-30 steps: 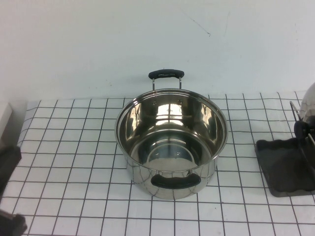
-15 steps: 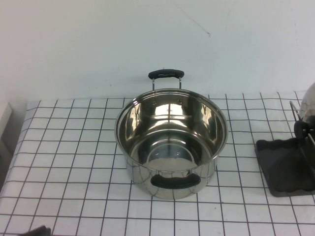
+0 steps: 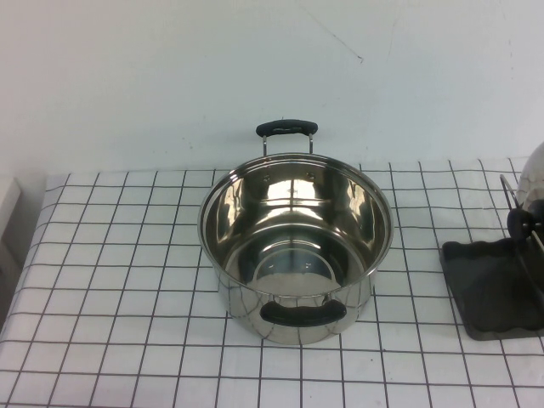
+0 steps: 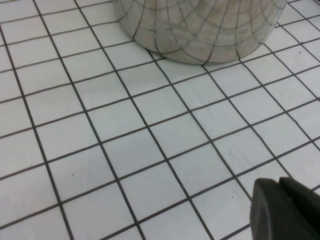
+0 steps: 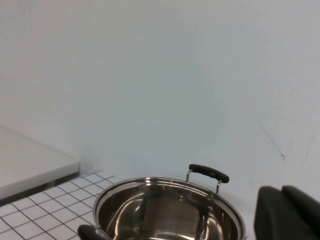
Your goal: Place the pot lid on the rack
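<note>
Shiny domed steel pot lid [image 3: 535, 174] stands propped in the wire-and-grey-tray rack [image 3: 497, 285] at the counter's right edge (could topple if jostled); left pincer [image 4: 285, 210] near the pot, right pincer [image 5: 287, 212] raised, grips unclear.

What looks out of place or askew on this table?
Nothing stands out. The pot lid stands on edge in the rack at the table's right edge; the pot sits upright, uncovered. Both grippers are outside the high view.

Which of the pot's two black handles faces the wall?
The raised handle standing above the pot's far rim; the other handle lies against the near outer wall. Left gripper and right gripper show only at wrist-view edges.
</note>
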`<state>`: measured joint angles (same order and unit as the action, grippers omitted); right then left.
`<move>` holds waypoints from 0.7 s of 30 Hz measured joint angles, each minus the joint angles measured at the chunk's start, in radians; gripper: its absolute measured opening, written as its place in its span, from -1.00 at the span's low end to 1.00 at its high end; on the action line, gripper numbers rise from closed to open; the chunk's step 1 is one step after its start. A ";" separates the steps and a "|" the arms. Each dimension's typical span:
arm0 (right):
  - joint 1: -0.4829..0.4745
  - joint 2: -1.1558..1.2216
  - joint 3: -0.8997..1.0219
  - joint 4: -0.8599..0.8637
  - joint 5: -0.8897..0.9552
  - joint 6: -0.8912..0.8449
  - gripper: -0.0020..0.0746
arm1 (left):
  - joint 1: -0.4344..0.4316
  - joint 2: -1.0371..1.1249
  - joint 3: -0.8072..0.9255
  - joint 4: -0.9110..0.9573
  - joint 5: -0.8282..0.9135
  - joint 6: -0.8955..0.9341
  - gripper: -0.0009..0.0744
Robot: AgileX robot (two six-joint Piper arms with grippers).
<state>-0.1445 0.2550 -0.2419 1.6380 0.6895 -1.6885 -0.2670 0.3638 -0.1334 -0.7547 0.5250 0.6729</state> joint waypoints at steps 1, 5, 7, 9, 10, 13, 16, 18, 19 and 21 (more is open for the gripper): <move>0.000 0.000 0.000 0.000 0.000 0.000 -0.95 | 0.000 0.000 0.000 -0.002 0.000 0.000 -0.98; 0.000 0.000 0.014 -0.002 -0.096 0.013 -0.95 | 0.000 0.000 0.000 -0.002 0.000 0.000 -0.98; 0.000 0.000 0.028 -0.004 -0.202 0.011 -0.95 | 0.000 0.000 0.000 -0.002 0.000 0.000 -0.98; 0.000 0.000 0.032 -0.004 -0.300 -0.025 -0.95 | 0.000 0.000 0.000 -0.002 0.000 0.000 -0.98; 0.000 0.000 0.032 -0.002 -0.350 -0.055 -0.95 | 0.000 0.000 0.000 -0.002 0.000 0.000 -0.98; 0.000 -0.007 0.041 0.004 -0.437 -0.125 -0.95 | 0.000 0.000 0.000 -0.002 0.000 0.000 -0.98; 0.000 -0.037 0.063 -0.047 -0.492 -0.090 -0.95 | 0.000 0.000 0.000 -0.002 0.000 -0.002 -0.98; 0.000 -0.057 0.085 -0.245 -0.510 0.082 -0.95 | 0.000 0.000 0.000 -0.002 0.000 -0.002 -0.98; 0.000 -0.068 0.098 -0.404 -0.504 0.243 -0.95 | 0.000 0.000 0.000 -0.002 0.000 -0.002 -0.98; 0.000 -0.090 0.120 -0.747 -0.447 0.607 -0.95 | 0.000 0.000 0.000 -0.002 0.000 -0.002 -0.98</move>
<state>-0.1445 0.1652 -0.1216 0.8910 0.2424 -1.0814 -0.2670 0.3638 -0.1334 -0.7564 0.5250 0.6709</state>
